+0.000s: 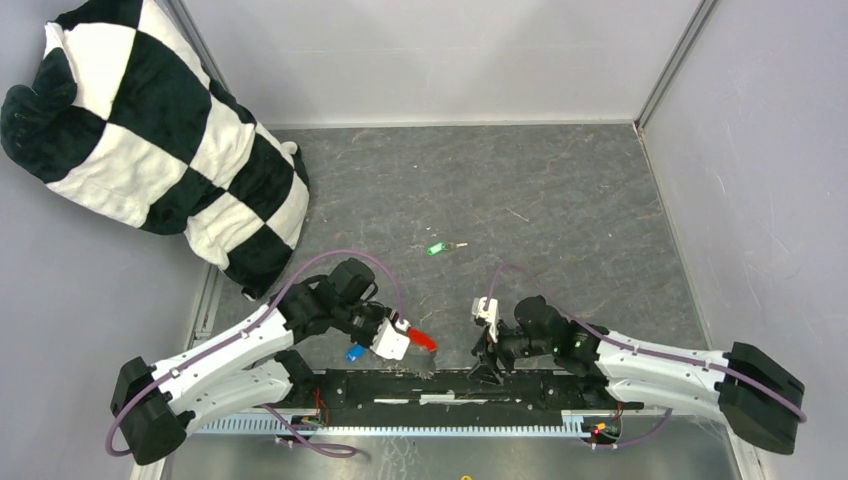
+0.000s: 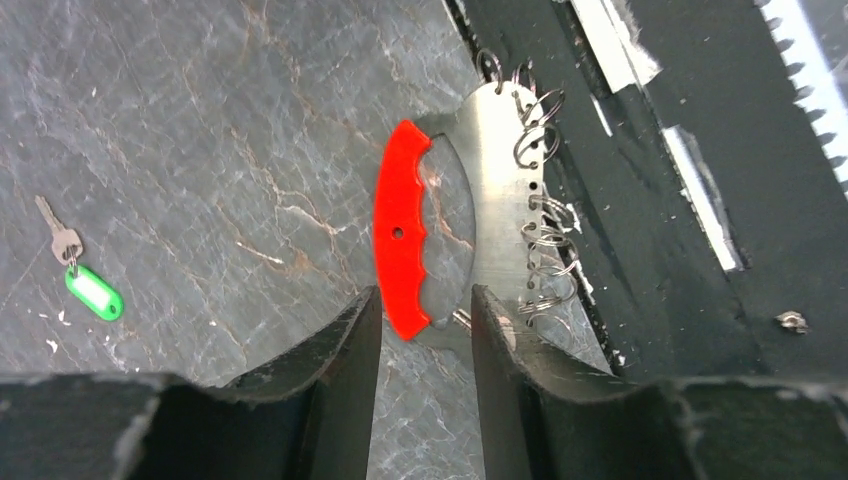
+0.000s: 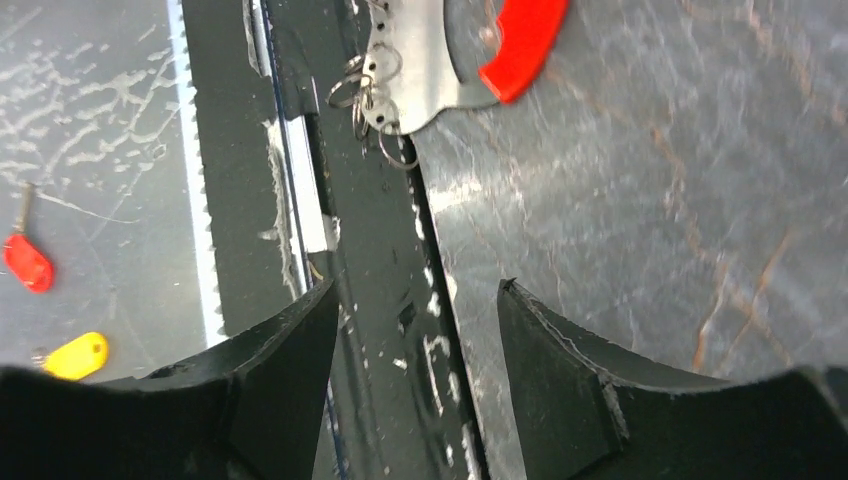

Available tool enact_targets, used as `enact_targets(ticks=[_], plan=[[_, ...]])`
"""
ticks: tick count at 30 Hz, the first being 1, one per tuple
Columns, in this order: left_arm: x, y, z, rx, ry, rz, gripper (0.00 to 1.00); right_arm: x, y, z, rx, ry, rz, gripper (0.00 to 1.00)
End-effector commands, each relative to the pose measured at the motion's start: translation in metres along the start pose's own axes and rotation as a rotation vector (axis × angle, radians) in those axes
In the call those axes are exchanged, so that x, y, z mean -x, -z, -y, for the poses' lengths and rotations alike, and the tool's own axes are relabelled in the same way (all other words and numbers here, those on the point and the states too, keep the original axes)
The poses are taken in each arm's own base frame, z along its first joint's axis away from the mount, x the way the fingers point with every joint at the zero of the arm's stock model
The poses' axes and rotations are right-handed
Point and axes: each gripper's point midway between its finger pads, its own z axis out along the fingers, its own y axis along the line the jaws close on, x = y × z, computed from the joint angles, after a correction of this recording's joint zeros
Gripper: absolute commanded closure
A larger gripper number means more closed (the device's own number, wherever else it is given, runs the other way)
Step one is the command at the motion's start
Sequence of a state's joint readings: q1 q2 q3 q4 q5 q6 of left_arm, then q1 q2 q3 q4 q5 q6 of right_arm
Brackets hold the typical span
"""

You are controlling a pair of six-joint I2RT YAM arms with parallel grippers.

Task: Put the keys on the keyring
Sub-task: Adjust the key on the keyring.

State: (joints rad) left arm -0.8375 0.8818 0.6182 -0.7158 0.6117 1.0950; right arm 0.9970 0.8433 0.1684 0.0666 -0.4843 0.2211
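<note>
Jaws of the left gripper (image 2: 427, 295) hover above the keyring (image 2: 400, 230) (red grip, steel plate, loose rings). Green key (image 2: 85, 275) lies well ahead, to its right. Right gripper (image 3: 415, 288) stands spread, holding nothing, keyring ahead of it.

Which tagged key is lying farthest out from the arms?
The green-tagged key: it lies alone out on the grey table, while the blue-tagged key sits back beside the left arm.
</note>
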Motion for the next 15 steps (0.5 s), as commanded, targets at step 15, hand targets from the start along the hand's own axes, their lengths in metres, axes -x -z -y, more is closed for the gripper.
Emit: enact_targets(ticks=[15], plan=[[0.012,0.036,-0.024,0.327,-0.103,0.039,0.39,0.048,-0.056,-0.023,0.038,0.553,0.059,0.48]])
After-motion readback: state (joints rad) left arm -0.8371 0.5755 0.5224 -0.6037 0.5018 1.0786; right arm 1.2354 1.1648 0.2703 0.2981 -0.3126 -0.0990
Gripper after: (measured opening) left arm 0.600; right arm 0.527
